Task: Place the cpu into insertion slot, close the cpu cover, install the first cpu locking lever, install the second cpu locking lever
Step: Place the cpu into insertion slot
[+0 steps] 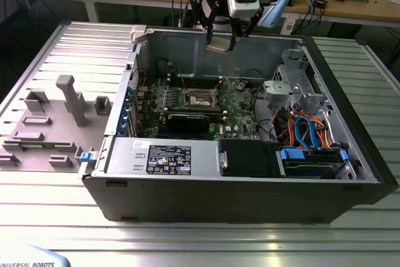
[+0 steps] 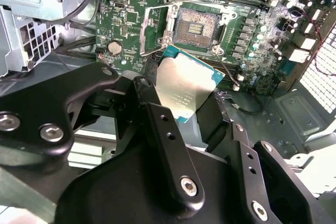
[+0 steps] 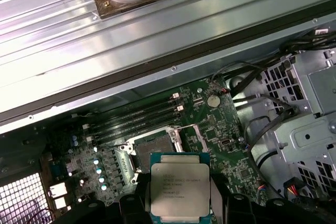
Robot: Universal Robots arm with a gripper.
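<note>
While the cpu point(image 3: 180, 187) hangs in the air over the open computer case point(image 1: 250, 198), its silver-grey top faces the camera in the first wrist view and its green-rimmed edge shows in the second wrist view point(image 2: 186, 90). It is pinched by two opposite edges between the black fingers point(image 2: 157, 124) of the gripper point(image 3: 180, 205), whose jaws are closed against it. In the exterior view the gripper point(image 1: 222, 40) holds the chip high, near the upper edge of the case's far wall and well apart from the board. Below it lies the insertion slot point(image 2: 197, 27), its dark pin field uncovered inside the silver rim; it shows in the first wrist view point(image 3: 152, 149) and the exterior view point(image 1: 201, 98) too. The cpu cover point(image 2: 159, 7) appears swung off the slot to one side, though how far it is tilted I cannot tell. Long memory slots point(image 3: 131, 119) run beside the socket on the green motherboard point(image 1: 240, 107). A black card point(image 1: 187, 121) lies nearer the exterior camera, and blue cables point(image 1: 306, 130) fill the bay on the exterior view's right. The case rests on a ribbed metal table point(image 1: 187, 242), with grey fixtures point(image 1: 72, 98) on the exterior view's left.
</note>
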